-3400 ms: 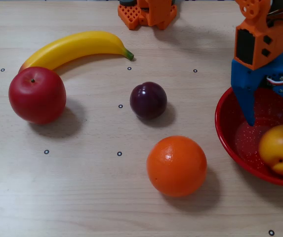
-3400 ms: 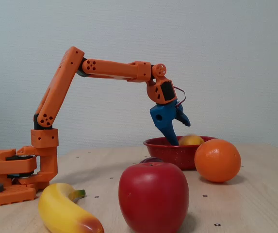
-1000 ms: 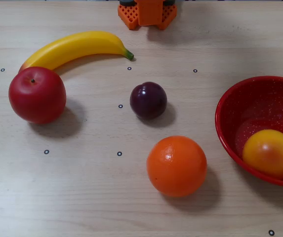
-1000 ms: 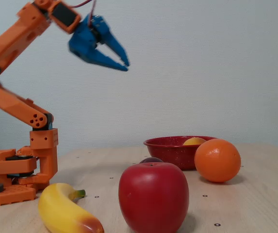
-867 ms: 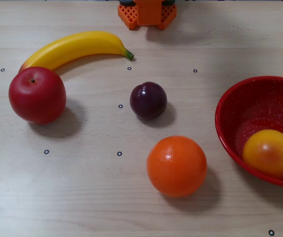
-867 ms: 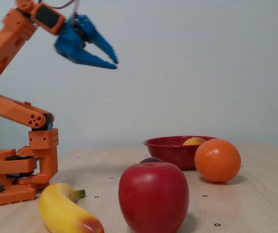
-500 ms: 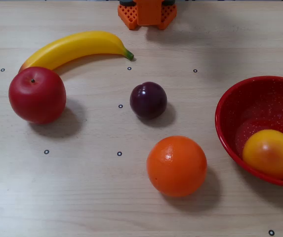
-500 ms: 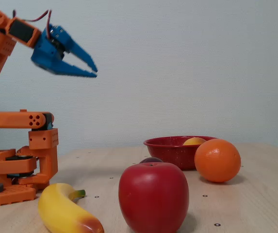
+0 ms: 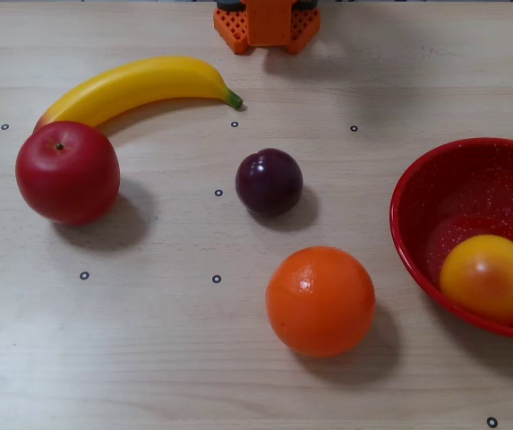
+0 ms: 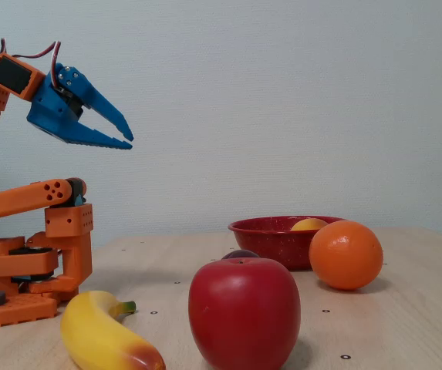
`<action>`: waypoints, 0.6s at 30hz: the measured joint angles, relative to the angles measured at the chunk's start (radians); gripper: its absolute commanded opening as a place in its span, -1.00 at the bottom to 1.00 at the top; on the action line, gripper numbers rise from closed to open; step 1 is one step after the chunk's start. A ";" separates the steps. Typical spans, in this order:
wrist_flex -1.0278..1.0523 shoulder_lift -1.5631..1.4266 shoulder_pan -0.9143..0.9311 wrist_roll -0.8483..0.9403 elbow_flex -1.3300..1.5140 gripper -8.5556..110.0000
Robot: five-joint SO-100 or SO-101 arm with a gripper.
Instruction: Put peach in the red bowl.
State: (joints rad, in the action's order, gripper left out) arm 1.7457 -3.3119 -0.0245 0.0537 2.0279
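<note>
Nearest the front edge of the tabletop [image 9: 149, 376] in the top-down fixed view sits the orange [image 9: 320, 301]. The peach [image 9: 489, 278] lies inside the red bowl [image 9: 408, 242] at the right edge, as it did a moment ago; it is round, so no long axis shows, and its reddish blush faces up. Farther back are the plum [image 9: 269, 182], apple [image 9: 67, 172] and banana [image 9: 140, 87]. In the side fixed view the hand [image 10: 129, 142] has sunk lower and drawn back toward the arm's base, empty, jaws parted moderately.

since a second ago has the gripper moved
Yes. In the side fixed view the gripper has swung left and lower, farther from the red bowl, jaws open.
</note>
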 measured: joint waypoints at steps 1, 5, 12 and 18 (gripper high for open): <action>0.000 0.000 0.000 -0.003 0.002 -0.86; -0.104 0.000 0.000 -0.026 0.115 -0.86; -0.347 0.000 0.000 -0.067 0.503 -0.86; -0.488 0.000 0.000 -0.097 0.808 -0.86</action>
State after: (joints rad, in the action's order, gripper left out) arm 1.2579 -3.3119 -0.0245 -0.0430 2.8363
